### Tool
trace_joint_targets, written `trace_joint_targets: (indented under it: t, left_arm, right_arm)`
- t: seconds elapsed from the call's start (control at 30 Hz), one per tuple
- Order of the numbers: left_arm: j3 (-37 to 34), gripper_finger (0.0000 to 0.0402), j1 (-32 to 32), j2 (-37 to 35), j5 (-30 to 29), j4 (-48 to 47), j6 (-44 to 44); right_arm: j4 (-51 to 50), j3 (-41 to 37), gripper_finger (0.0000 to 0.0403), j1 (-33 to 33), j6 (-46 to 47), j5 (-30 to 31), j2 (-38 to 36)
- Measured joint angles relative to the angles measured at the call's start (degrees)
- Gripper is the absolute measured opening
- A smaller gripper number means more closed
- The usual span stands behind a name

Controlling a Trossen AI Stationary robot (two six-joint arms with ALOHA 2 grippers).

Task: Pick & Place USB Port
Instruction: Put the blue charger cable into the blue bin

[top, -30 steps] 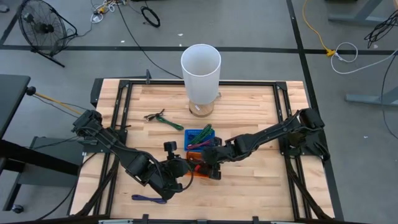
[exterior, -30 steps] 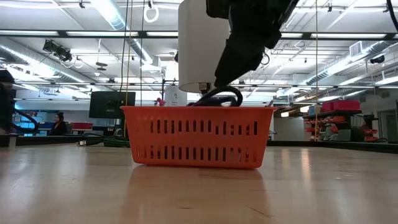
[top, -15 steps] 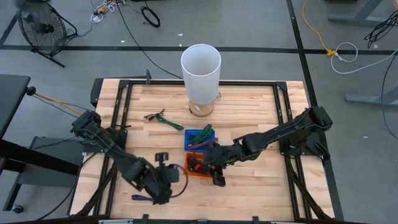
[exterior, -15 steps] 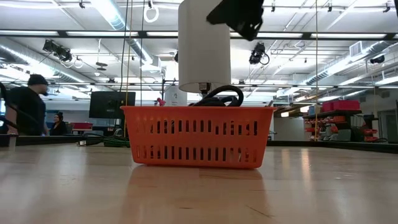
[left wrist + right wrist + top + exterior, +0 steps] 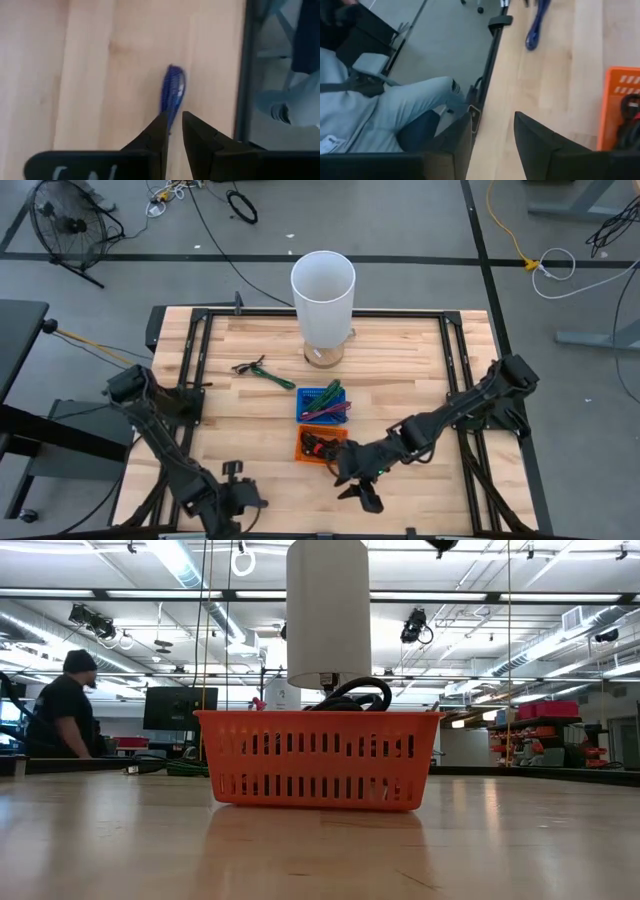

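Moved: both arms pull back from my orange basket.
Right gripper: released, empty.
Left gripper: nearly clenched, empty, over blue cable.

Two dark jointed arms, black wedge-shaped jaws, white lettering on left wrist

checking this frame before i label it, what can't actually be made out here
- Orange basket contents: low view, its wall hides all but a black cable loop; high view, a coiled black cable with some red shows.
- Blue basket: green and pink cables show in the high view; the low view does not show it.
- Blue item: blurred in the left wrist view, the left gripper covers its near end.
- Right gripper: nothing shows between its open fingers, but the picture edge cuts off their bases.
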Motion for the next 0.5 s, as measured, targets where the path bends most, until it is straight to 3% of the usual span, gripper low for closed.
trace_joint_targets:
  t: [0.1,0.23,0.5]
  left_arm:
    - [-2.18,0.0058,-0.69,-0.01,0.27,0.18,-4.04]
    - [-5.43,0.0064,-0.99,-0.03,4.86,2.06,-9.35]
    - [-10.23,0.0144,-1.64,-0.03,6.51,10.05,-11.55]
  right_arm:
    - [0.00,0.00,0.0146,0.91,-0.23,0.83,0.00]
    - [-0.37,0.00,0.0146,1.46,-0.22,0.98,0.00]
    - [-0.50,0.00,0.0146,1.44,-1.10,3.11,0.00]
